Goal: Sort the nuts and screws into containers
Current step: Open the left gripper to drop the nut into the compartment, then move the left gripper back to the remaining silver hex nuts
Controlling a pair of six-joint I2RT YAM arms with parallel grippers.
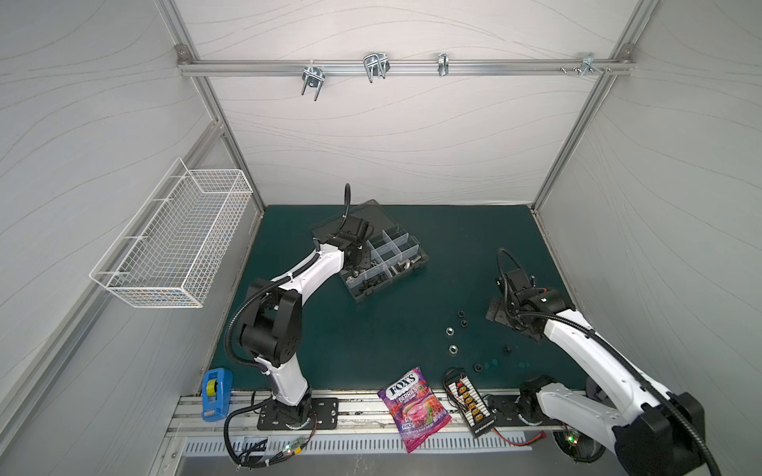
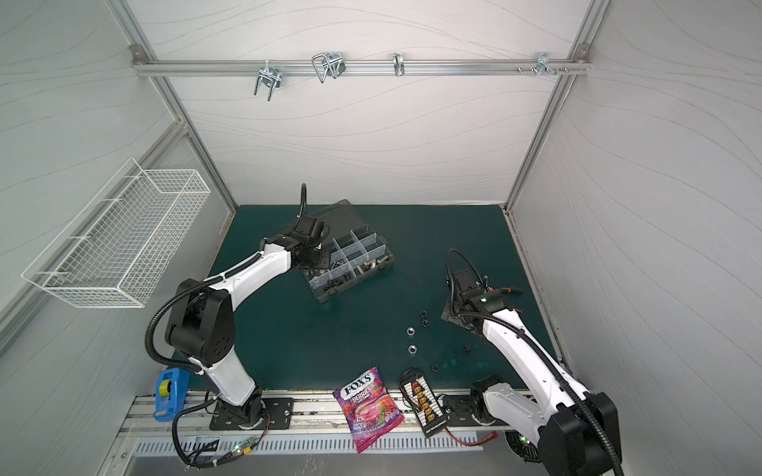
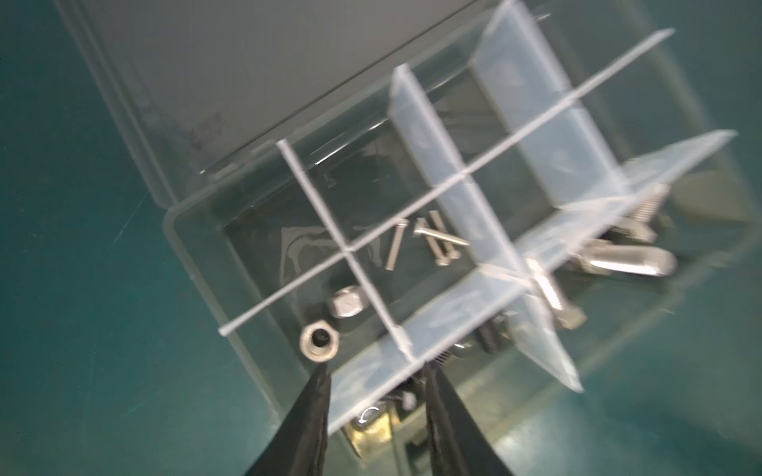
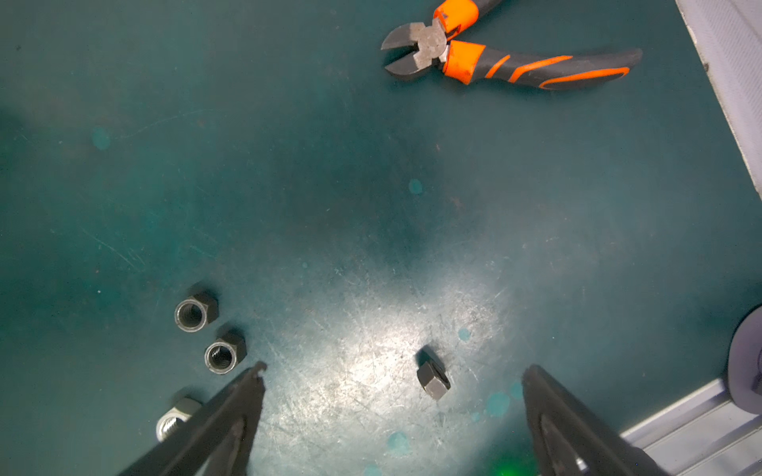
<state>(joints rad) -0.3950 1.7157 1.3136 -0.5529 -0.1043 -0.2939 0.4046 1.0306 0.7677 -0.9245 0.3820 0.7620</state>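
The smoky-grey organizer box (image 1: 406, 270) lies open at the back of the mat, its containers (image 3: 416, 198) parted by clear dividers. My left gripper (image 3: 375, 369) hovers over its near corner, open, with nothing between the fingers. A silver nut (image 3: 318, 340) lies in the compartment just past one fingertip. Thin screws (image 3: 431, 241) and thick hex bolts (image 3: 626, 261) fill other compartments. On the mat lie loose black nuts (image 4: 196, 314) and silver nuts (image 1: 453, 349). My right gripper (image 4: 393, 371) hangs wide open above a small black hex piece (image 4: 433, 380).
Orange-handled cutting pliers (image 4: 515, 62) lie beyond the right gripper. A candy bag (image 1: 412, 408) and a connector board (image 1: 468, 402) sit at the mat's front edge, with a blue tape dispenser (image 1: 216, 391) at the front left. A white wire basket (image 1: 177, 239) hangs on the left wall.
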